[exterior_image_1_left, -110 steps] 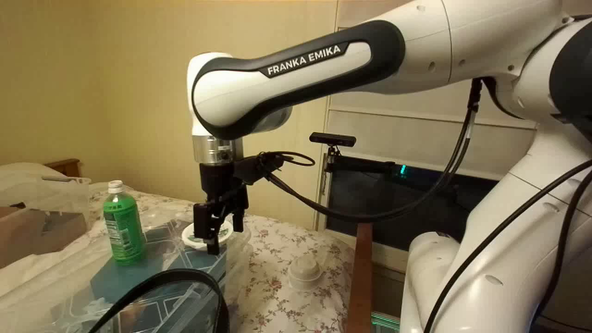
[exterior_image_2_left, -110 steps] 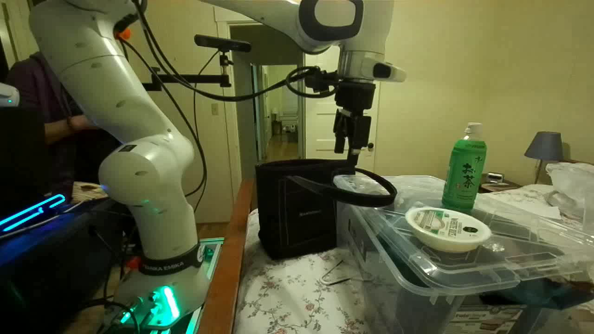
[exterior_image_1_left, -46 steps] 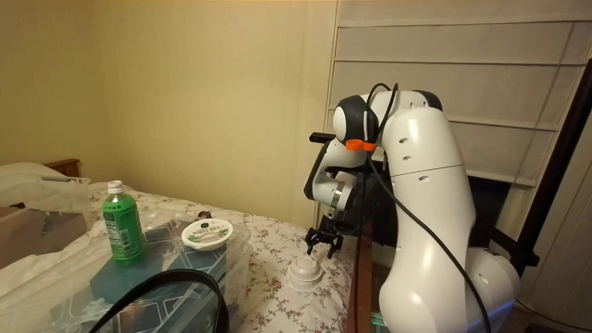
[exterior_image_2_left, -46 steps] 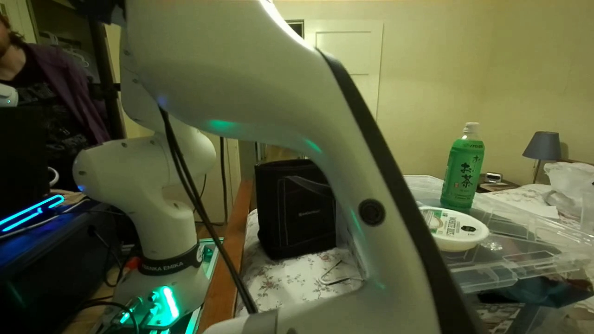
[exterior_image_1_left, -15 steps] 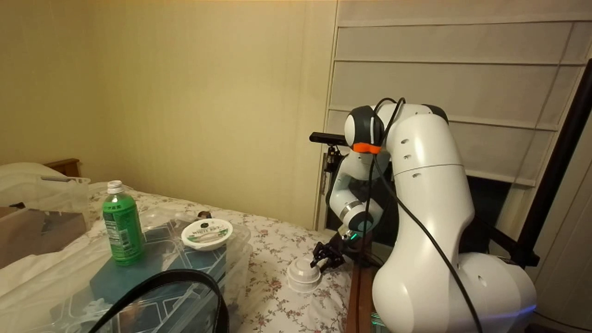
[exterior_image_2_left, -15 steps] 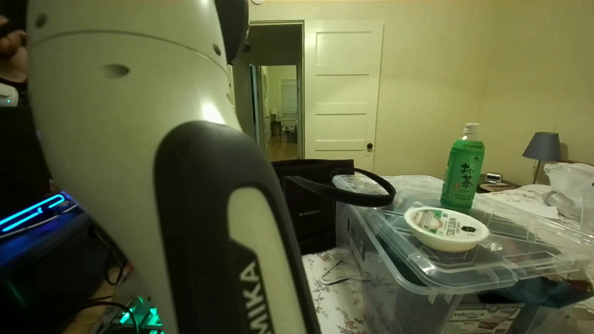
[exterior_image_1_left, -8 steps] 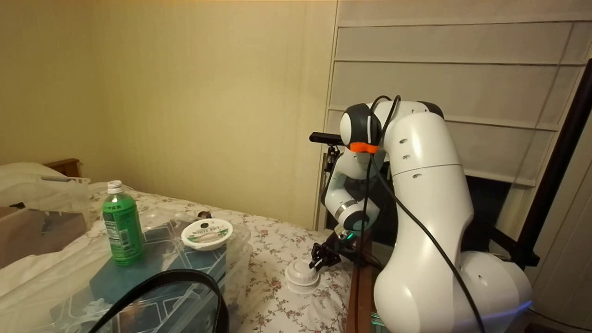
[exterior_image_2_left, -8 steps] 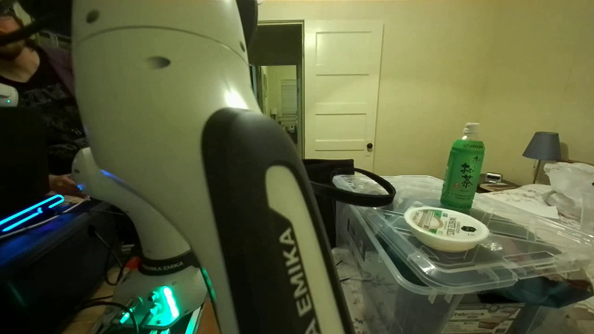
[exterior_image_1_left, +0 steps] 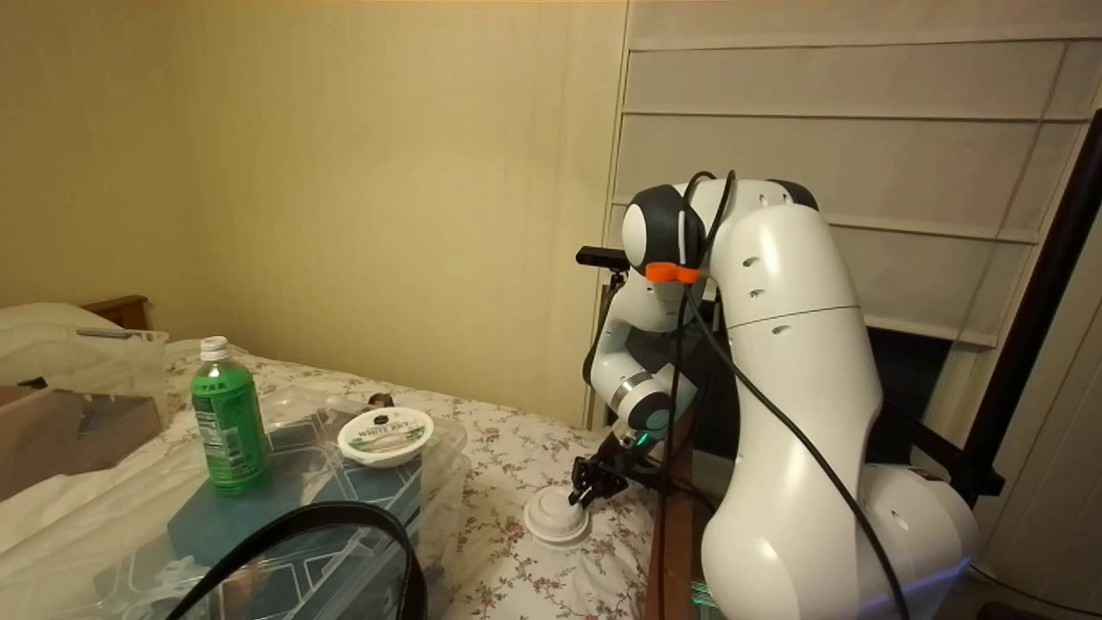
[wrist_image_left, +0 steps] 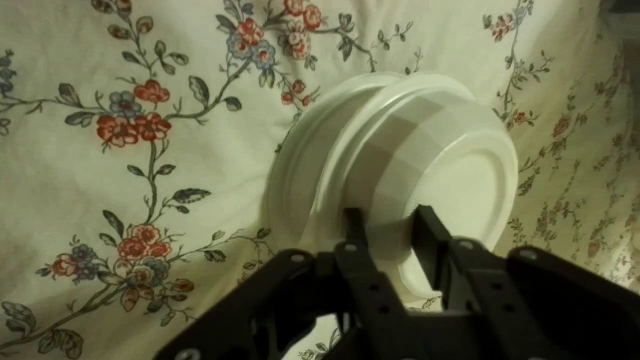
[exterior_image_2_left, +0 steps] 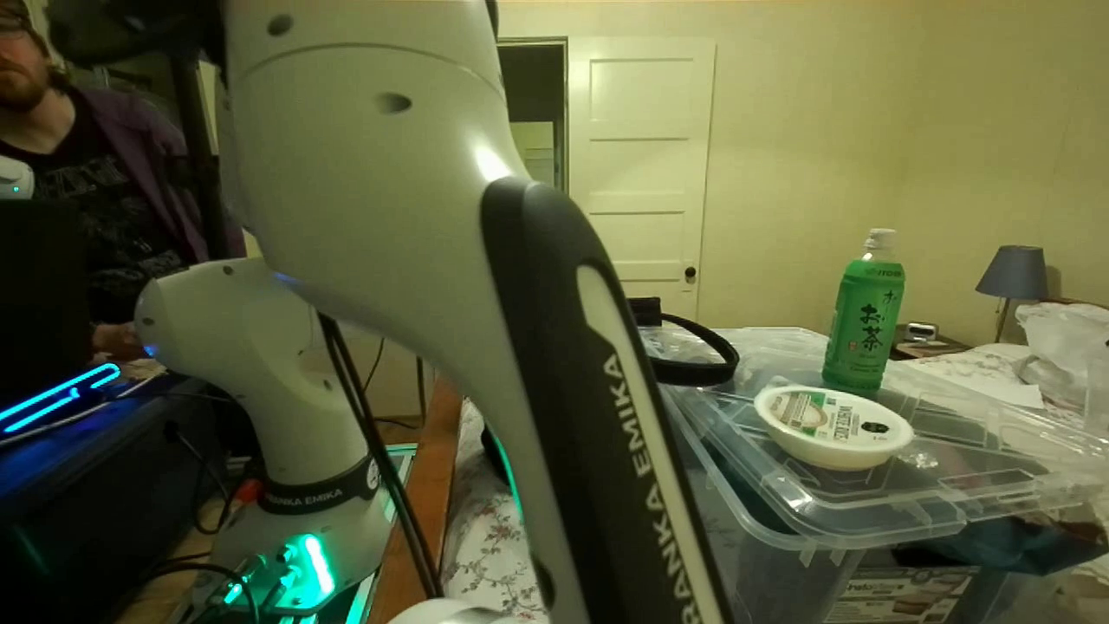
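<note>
"Where's our upper white bowl (wrist_image_left: 430, 155) from the gripper (wrist_image_left: 390, 216)?"
"Wrist view: one o'clock, right at the fingers (wrist_image_left: 431, 235), upside down, no long axis."
"Gap?"
"Partly spread; whether they touch it is unclear."

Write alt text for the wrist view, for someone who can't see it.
What look like two stacked white bowls, the top one upside down, on a floral-print cloth. Black jaws stand slightly parted at the bottom of the picture, their tips overlapping the bowls' near side; whether they touch is unclear.
</note>
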